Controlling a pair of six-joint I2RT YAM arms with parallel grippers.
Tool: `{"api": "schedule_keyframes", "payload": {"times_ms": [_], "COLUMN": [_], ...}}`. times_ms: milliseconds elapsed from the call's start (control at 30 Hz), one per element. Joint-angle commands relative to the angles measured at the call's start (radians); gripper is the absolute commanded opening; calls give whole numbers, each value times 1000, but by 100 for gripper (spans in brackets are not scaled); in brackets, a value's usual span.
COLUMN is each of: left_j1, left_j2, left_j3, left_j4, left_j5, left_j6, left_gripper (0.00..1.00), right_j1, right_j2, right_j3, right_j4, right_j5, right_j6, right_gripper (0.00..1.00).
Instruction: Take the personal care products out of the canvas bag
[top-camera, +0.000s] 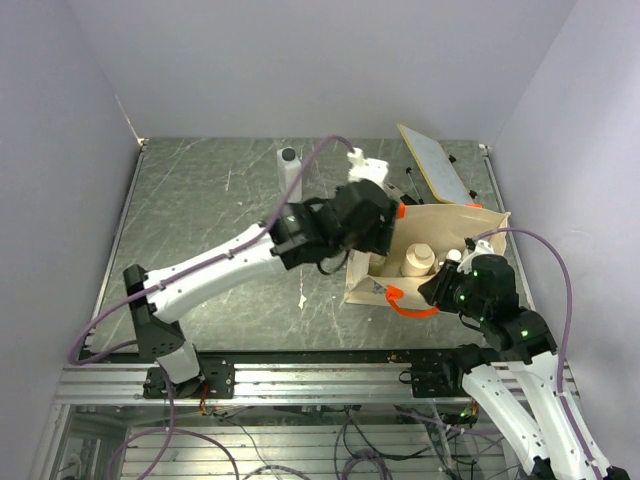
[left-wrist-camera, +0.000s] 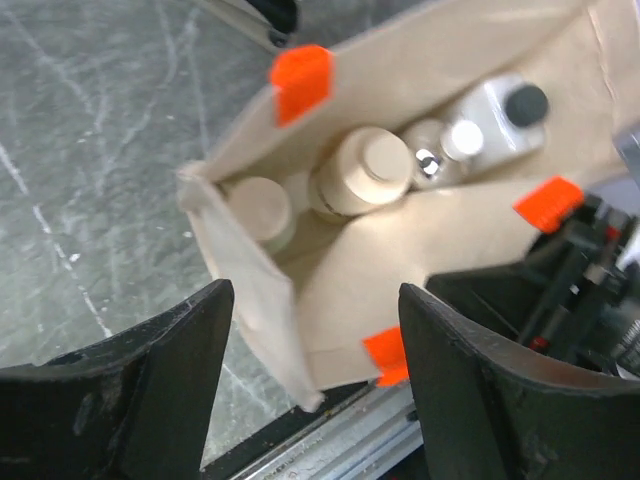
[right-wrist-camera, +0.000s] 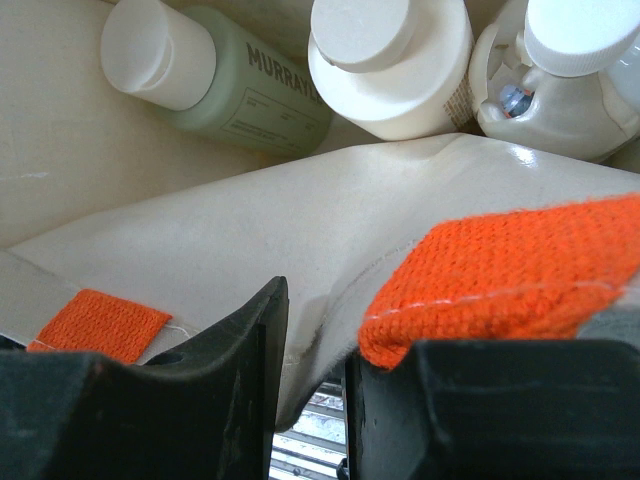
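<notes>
While the right hand (right-wrist-camera: 312, 345) pinched the canvas bag (right-wrist-camera: 230, 230), the spread left hand (left-wrist-camera: 315, 298) had to drop straight onto the cream bottle (left-wrist-camera: 365, 170)

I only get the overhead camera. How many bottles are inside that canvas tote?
Observer: Four show in the left wrist view, including a white bottle with a black cap.
Visitor: What's the right claw doing down there?
Observer: The right gripper is pinching the canvas bag wall beside an orange patch.
Visitor: Any writing on the bottles?
Observer: The green bottle reads MURRAY, then the letters are hidden.
</notes>
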Motion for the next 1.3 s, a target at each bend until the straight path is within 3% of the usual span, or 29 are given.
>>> {"api": "schedule_keyframes", "payload": {"times_ms": [0, 200, 400, 667, 867, 1000, 1267], "left_j1": [-108, -125, -123, -73, -61, -31, 2], "left_j2": [98, 261, 456, 516, 480, 489, 592], "left_j3": [106, 241, 415, 417, 336, 303, 395], "left_j4": [-54, -133, -227, -247, -243, -242, -312], "left_j5": [-131, -96, -92, -137, -198, -172, -91], "left_j6": [25, 94, 133, 191, 196, 167, 98], "left_gripper": [75, 70, 72, 77, 87, 92, 95], "right_j1": [1, 1, 0, 0, 1, 1, 0], "right_j2": [-18, -31, -40, -40, -12, -6, -8], "right_j3": [-3, -5, -8, -11, -18, -21, -25], "right_j4": [19, 16, 20, 38, 50, 55, 58], "right_j5": [-49, -49, -43, -106, -180, -199, -204], "right_j6": [-18, -16, -11, -46, -78, -84, -84], "right_gripper": [26, 26, 26, 26, 26, 26, 27]}}
